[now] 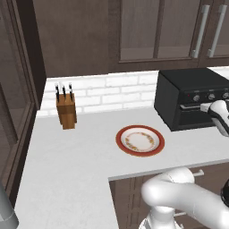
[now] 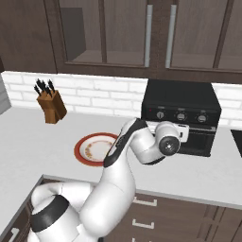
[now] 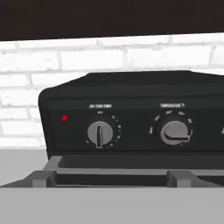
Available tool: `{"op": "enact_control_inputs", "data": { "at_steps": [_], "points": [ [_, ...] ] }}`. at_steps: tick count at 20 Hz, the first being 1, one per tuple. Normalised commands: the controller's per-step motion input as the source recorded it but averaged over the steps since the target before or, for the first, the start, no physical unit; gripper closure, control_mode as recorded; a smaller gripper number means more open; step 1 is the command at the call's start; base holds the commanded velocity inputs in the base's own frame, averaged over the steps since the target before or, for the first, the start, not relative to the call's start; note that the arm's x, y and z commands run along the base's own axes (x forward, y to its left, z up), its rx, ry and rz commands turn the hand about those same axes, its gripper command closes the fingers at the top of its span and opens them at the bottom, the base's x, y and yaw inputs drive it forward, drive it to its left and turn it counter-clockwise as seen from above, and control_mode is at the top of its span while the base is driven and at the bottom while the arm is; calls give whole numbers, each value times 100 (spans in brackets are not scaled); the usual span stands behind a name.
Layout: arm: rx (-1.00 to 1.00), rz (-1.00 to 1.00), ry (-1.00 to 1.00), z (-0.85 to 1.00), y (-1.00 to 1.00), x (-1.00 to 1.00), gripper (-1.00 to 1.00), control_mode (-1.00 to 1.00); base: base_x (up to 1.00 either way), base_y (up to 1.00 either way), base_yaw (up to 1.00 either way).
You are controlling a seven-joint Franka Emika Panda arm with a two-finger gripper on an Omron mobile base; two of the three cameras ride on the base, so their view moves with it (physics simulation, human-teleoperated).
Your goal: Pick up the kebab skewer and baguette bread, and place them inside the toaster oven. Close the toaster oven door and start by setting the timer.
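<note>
**Arm raised to the oven's knob panel, jaws spread wide**

The white arm bends up from the base and reaches forward, its wrist level with the front of the black boxy toaster oven (image 2: 181, 106), just before the knob row. The gripper (image 2: 185, 133) points at the oven's front; its jaws stand released and nothing is between them.

The round plate with a red rim and patterned cream centre (image 1: 140, 140) lies on the white counter (image 1: 71, 161) near its front edge, left of the oven and apart from it. Nothing lies on the plate. The brown wooden knife block with dark handles (image 1: 66, 111) stands upright by the white brick back wall, towards the counter's left end, well apart from the plate.

The oven sits against the back wall at the counter's right part. In the hand view its panel is close: a small red light (image 3: 64, 118) at the left, a grey round knob with an upright pointer (image 3: 100, 133) beside it, and a second grey knob (image 3: 175, 131) further right. Below the knobs runs a grey handle bar (image 3: 118, 176) of the toaster oven door (image 2: 201, 140). Whether the door is fully shut, and what lies inside, cannot be told.
</note>
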Motion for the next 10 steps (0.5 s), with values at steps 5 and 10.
{"op": "enact_control_inputs", "data": {
  "at_steps": [5,10],
  "points": [
    [0,0,0,2,28,-1,-100,-100,0,0,0],
    [0,0,-1,3,3,7,-100,-100,0,0,0]
  ]
}}
